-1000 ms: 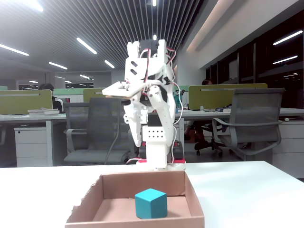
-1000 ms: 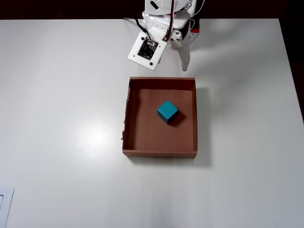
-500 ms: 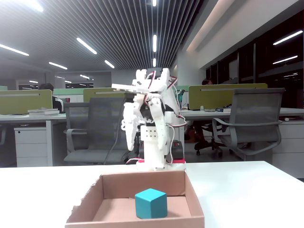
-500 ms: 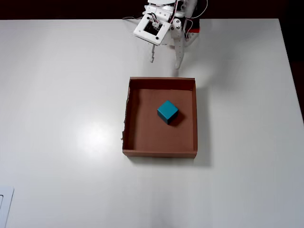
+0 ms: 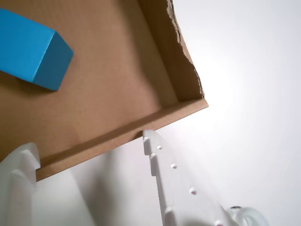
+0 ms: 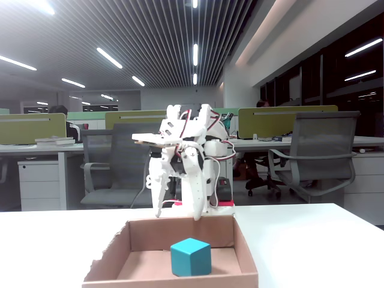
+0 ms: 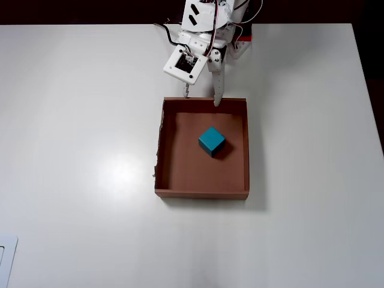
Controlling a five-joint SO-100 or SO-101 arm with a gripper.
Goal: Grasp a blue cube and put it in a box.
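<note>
Wrist view: blue cube lies on the floor of the box, upper left of frame, partly cut off by the edge; it touches no wall; gripper is part open with nothing between its fingers, two white fingers at the bottom of the frame, one finger at left and one at centre-right; their tips sit at the near low wall of the box, over its outer side; the cube is well apart from both tips, across the box floor; ragged torn edge of the box wall runs at upper right; white table beyond it.

Fixed view: box in the foreground; cube rests inside it, near the middle, one corner edge toward the camera; arm stands behind the box; gripper points down at the far wall, released and empty; cube lies in front of and below the fingertips, apart from them; office chairs and desks in the background.

Overhead view: cube sits inside the box, right of centre, turned diagonal to the walls; gripper hangs over the top wall of the box, fingers part open, holding nothing; cube is below the fingertips in frame, apart from them; the left wall of the box is torn; white table all round.
</note>
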